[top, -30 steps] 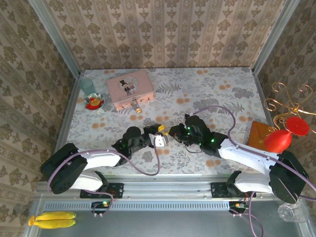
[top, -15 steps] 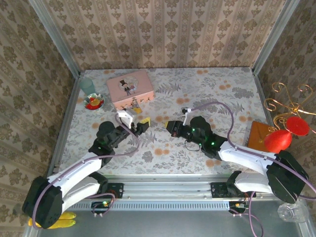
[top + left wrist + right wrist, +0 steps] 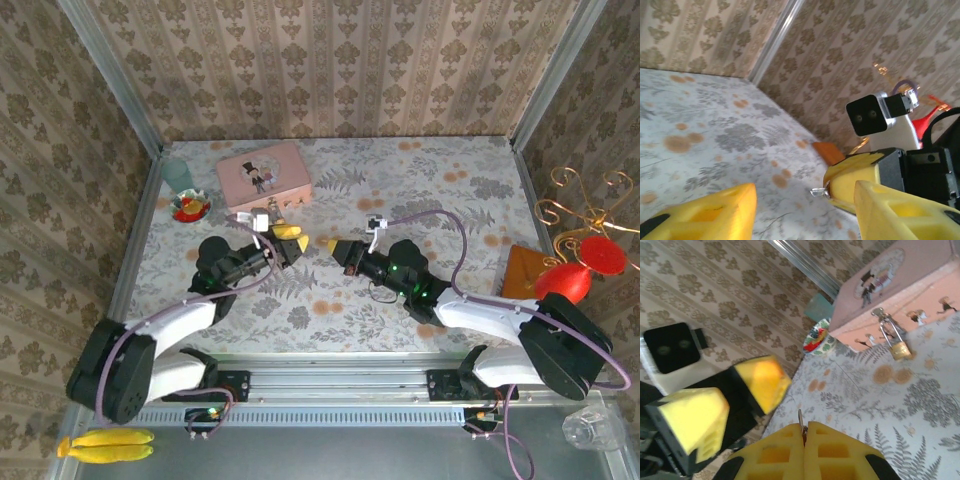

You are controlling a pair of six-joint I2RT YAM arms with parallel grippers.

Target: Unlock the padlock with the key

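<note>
Your right gripper [image 3: 805, 440] has its yellow fingers pressed together on a small silvery key [image 3: 800, 416], whose thin end pokes out past the tips. It hangs above the middle of the floral tabletop [image 3: 450, 160], pointed left at your left gripper [image 3: 291, 236]. That one is spread wide, with nothing between its yellow fingers [image 3: 715, 210]. It faces the right gripper tip to tip, near but not touching.

Beyond the left gripper, toward the far left corner of the tabletop, sits the pink illustrated tin box [image 3: 265, 175]. The tiny brass-coloured padlock [image 3: 899, 350] hangs by its thin grey shackle from the hasp on the tin's near side, its body low against the tabletop just in front of the tin.

Left of the tin, along the left edge, you have a teal cup [image 3: 178, 172] and a small dish [image 3: 190, 207] of red and yellow pieces. By the right edge lies an orange-brown square block [image 3: 522, 272].
</note>
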